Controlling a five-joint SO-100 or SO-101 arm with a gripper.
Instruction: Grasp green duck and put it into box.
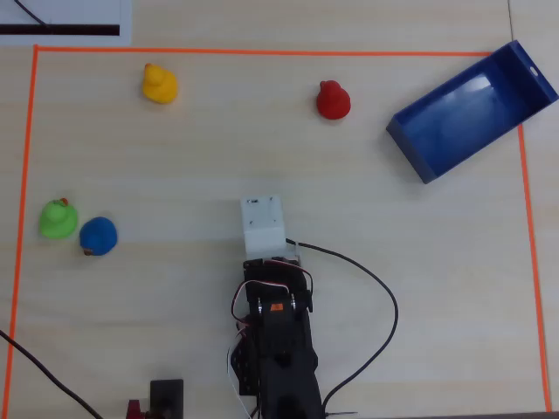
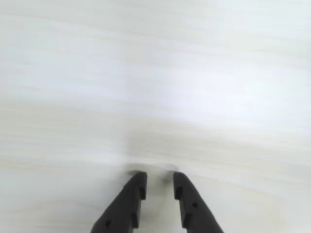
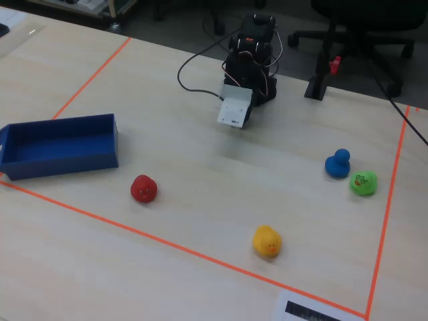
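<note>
The green duck [image 1: 58,218] stands at the left of the overhead view, close beside a blue duck [image 1: 98,236]; the fixed view has the green duck [image 3: 363,182] at the right. The box [image 1: 472,113], a dark blue open tray, lies at the top right of the overhead view, and the box [image 3: 67,160] holds nothing in the fixed view. My gripper [image 2: 159,179] hovers over bare table near the middle, far from both. Its black fingers stand a narrow gap apart with nothing between them. In the overhead view the white wrist block [image 1: 264,223] hides them.
A yellow duck [image 1: 160,84] and a red duck [image 1: 333,99] sit along the far side. Orange tape [image 1: 262,52] frames the work area. A black cable [image 1: 384,297] loops right of the arm base [image 1: 278,349]. A black stand [image 3: 317,83] is by the table edge.
</note>
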